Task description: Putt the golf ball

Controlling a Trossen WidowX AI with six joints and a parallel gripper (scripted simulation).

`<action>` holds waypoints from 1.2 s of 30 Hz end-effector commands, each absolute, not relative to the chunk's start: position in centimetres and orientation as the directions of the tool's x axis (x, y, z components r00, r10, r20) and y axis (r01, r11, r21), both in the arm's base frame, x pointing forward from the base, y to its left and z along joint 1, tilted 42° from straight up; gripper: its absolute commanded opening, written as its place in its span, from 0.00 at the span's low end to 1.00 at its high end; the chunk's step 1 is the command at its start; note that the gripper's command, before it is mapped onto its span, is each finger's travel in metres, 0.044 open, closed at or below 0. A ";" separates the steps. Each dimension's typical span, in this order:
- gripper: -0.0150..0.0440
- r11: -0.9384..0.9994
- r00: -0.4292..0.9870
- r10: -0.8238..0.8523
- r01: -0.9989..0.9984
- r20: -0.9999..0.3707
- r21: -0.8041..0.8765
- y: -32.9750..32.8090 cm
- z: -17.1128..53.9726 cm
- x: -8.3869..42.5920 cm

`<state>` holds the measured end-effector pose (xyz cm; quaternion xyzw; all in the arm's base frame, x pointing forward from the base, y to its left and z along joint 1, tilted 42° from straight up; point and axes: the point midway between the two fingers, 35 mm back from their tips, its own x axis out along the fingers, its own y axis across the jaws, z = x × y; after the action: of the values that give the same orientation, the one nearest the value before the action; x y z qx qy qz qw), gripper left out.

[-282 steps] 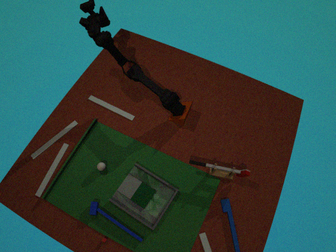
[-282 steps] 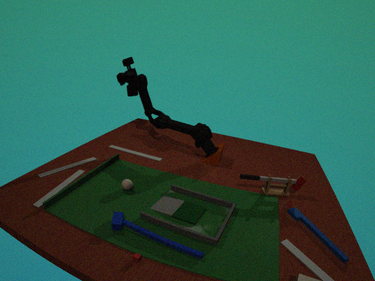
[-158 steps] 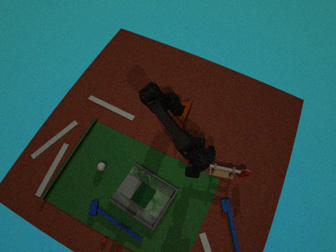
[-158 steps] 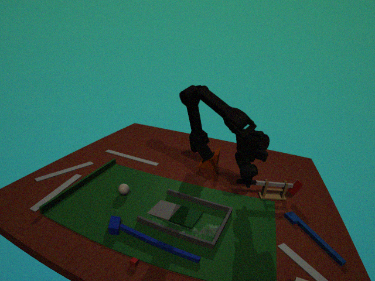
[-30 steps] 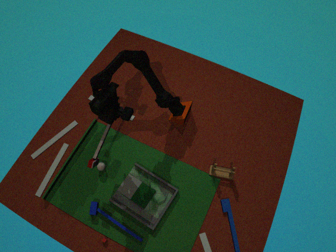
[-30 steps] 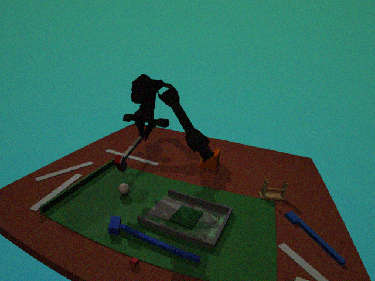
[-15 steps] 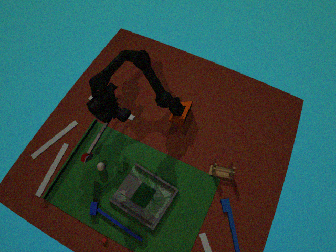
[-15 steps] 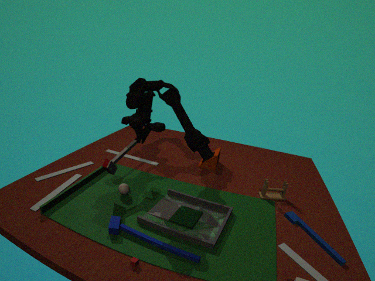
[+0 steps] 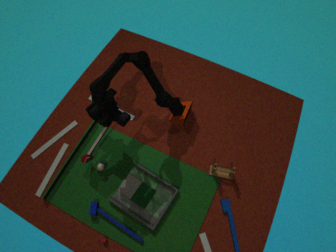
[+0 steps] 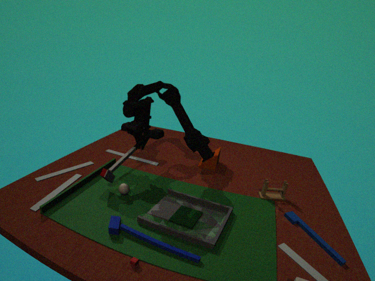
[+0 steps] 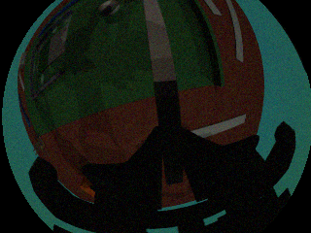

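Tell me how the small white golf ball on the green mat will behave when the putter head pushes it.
The small white golf ball is round and rests loose on the flat green mat, so it will likely roll freely and may overshoot. The red putter, gripped far up its long shaft, could strike off-centre and send it sideways. The grey walled ramp platform may deflect it.
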<state>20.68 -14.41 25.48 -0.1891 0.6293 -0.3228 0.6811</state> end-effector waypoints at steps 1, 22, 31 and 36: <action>0.25 0.724 0.001 -0.674 0.200 -0.738 -0.661 -14.8 24.9 20.7; 0.25 0.719 -0.003 -0.678 0.202 -0.735 -0.665 -15.7 24.2 20.6; 0.25 0.721 0.001 -0.677 0.201 -0.736 -0.663 -17.8 25.7 20.1; 0.25 0.717 -0.008 -0.680 0.201 -0.733 -0.667 -17.8 25.6 20.0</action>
<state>19.95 -17.79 25.60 -0.1895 0.6314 -0.3245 0.6783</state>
